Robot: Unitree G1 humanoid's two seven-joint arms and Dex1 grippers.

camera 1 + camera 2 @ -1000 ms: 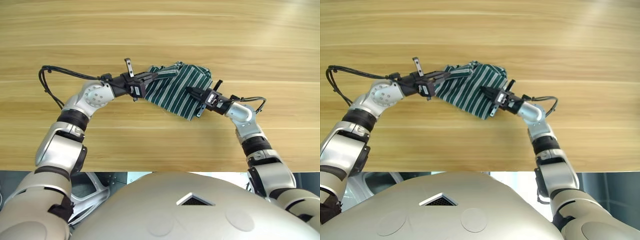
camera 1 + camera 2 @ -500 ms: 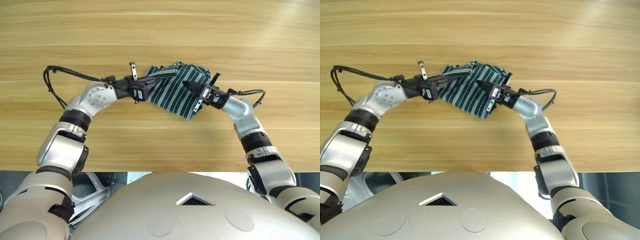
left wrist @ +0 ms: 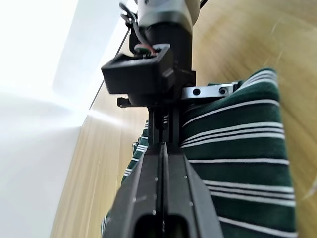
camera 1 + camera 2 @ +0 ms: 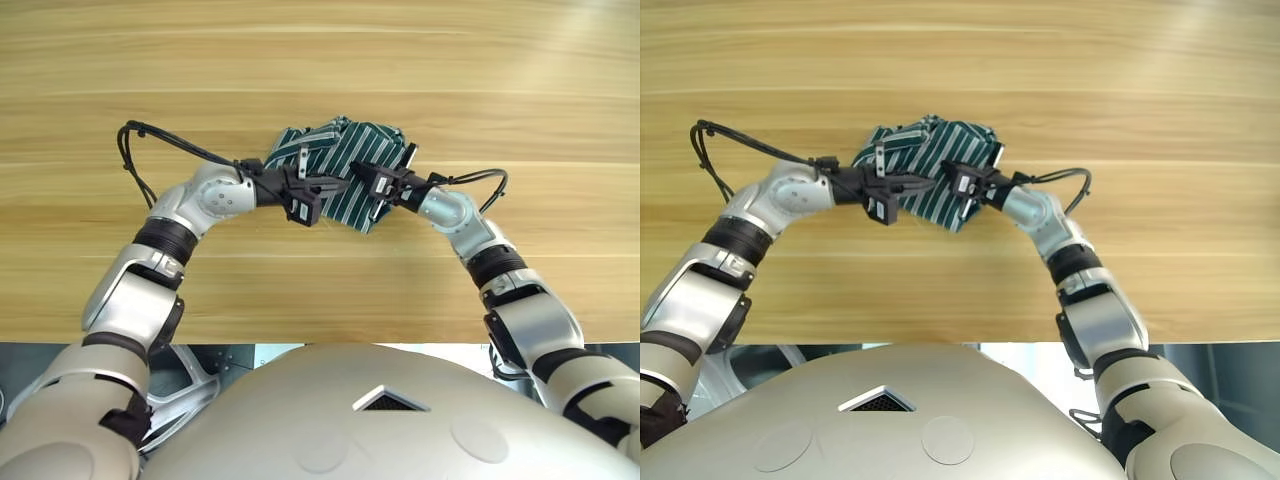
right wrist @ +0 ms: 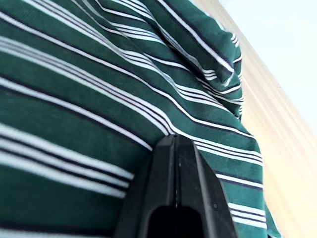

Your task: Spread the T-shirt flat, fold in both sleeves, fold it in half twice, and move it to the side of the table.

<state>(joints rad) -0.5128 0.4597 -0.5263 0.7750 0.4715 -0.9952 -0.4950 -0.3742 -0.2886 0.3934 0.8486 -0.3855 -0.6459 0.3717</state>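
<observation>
One green-striped T-shirt (image 4: 345,150) lies bunched at the middle of the table (image 4: 300,60), with the left jaws and right jaws meeting over its middle. Left wrist view: the left jaws are pressed together over the cloth. Right wrist view: the right jaws are closed, pinching a fold.

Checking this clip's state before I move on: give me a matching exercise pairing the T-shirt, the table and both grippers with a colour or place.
Things:
1 T-shirt
2 table
3 left gripper
4 right gripper

Colour or place:
A light wood
B over the shirt's middle, reaching in from the robot's right
C green with white stripes, bunched
D over the shirt's middle, reaching in from the robot's left

Pairs: 1-C, 2-A, 3-D, 4-B
</observation>
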